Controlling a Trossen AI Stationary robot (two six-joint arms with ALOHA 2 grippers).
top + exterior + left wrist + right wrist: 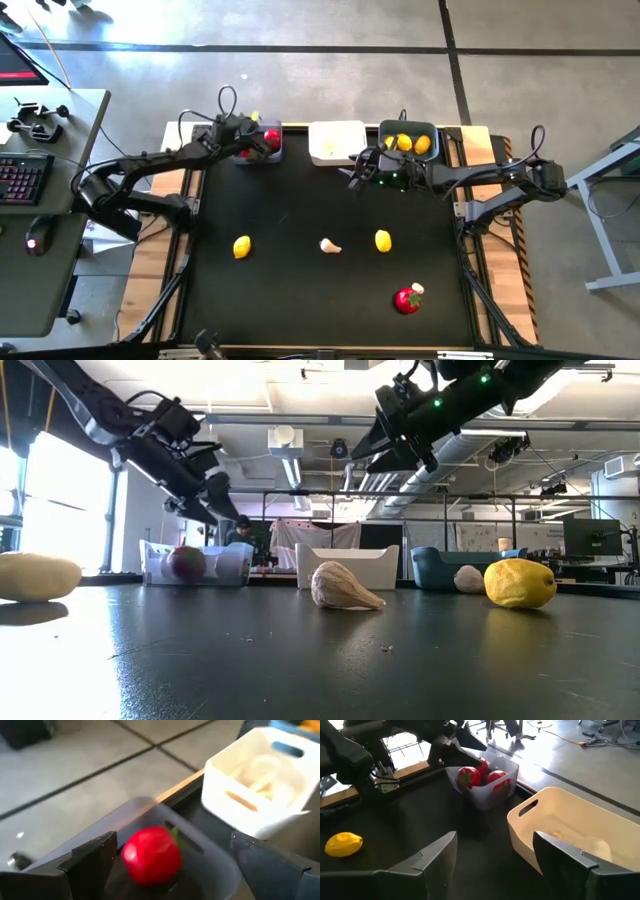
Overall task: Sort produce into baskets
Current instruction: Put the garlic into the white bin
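Observation:
My left gripper (262, 140) hangs open over the grey basket (258, 152) at the table's far edge. In the left wrist view its fingers (95, 857) stand on either side of a red tomato (151, 855) in the basket and are apart from it. The right wrist view shows three tomatoes (469, 776) in the grey basket (487, 795). My right gripper (358, 172) is open and empty above the table, just in front of the white basket (337, 142) and the teal basket (407, 135), which holds lemons (412, 143).
Loose on the black table: a lemon (241, 246) at the left, a garlic bulb (329, 245) in the middle, a lemon (383, 240) to its right, and a tomato (407, 300) with a garlic bulb (417, 288) near the front right. The white basket holds whitish pieces (592, 845).

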